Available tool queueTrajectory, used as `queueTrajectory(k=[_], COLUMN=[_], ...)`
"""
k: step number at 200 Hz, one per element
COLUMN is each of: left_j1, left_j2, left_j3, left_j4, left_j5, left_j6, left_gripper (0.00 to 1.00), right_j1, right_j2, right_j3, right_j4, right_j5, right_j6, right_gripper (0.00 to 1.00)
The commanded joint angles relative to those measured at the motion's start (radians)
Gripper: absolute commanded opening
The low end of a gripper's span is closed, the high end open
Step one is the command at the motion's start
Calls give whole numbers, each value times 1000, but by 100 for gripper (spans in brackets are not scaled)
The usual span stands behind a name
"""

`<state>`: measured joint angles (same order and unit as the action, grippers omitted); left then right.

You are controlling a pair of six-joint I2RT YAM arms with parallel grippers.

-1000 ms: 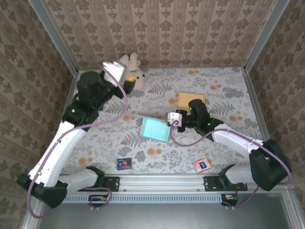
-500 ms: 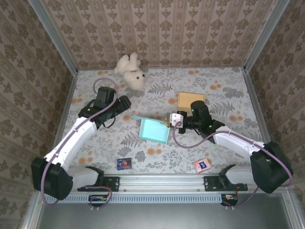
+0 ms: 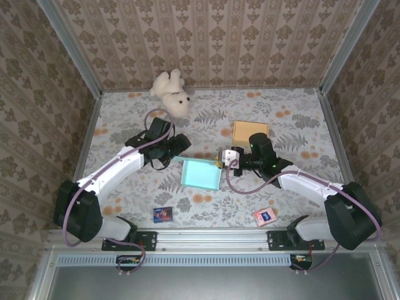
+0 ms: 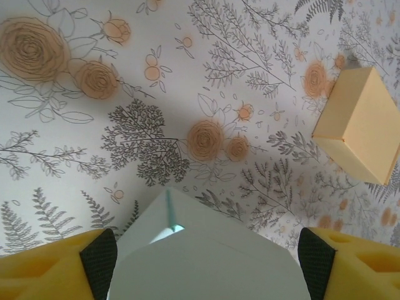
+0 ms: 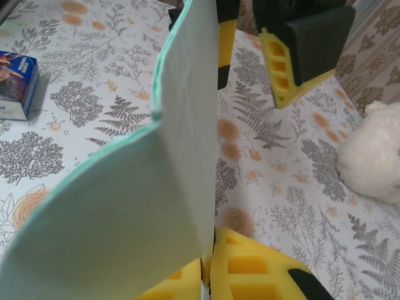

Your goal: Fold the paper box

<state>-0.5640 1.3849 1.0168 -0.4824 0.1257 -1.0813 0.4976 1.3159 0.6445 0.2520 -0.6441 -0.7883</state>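
Observation:
The teal paper box (image 3: 201,172) lies partly folded in the middle of the table, one flap raised. My right gripper (image 3: 220,161) is shut on its right edge; in the right wrist view the yellow fingertips (image 5: 250,275) pinch the upright pale flap (image 5: 181,125). My left gripper (image 3: 179,147) stands open at the box's upper left corner. In the left wrist view the box's corner (image 4: 206,250) sits between the black pads (image 4: 99,259), which stand wide on either side of it. Whether the pads touch it is unclear.
A white plush toy (image 3: 172,91) lies at the back. A yellow box (image 3: 250,131) sits behind my right arm, also seen as a yellow box (image 4: 359,125) ahead of the left gripper. A blue card pack (image 3: 163,214) and a pink pack (image 3: 265,216) lie near the front edge.
My left arm has swung down from a raised pose and reached right to the box's upper left corner. The right gripper has kept its hold, and the box has shifted slightly.

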Motion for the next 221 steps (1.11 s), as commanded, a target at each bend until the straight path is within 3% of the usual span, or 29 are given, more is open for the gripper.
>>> queueTrajectory(k=[1,107,221], left_j1=[-20,-161,-258], left_j2=[7,29,8], left_j3=[7,-13,-48], left_j4=[13,33,50], left_j5=[3,-67,-161], left_j6=[-58,-199,-376], left_gripper=[78,75,71], right_j1=[-5,7,57], right_j2=[9,36,62], right_j3=[-13,-70,-68], right_j4=[42,131,82], right_j5=[-9,129,194], right_j6=[6,2,-45], right_gripper=[9,10,10])
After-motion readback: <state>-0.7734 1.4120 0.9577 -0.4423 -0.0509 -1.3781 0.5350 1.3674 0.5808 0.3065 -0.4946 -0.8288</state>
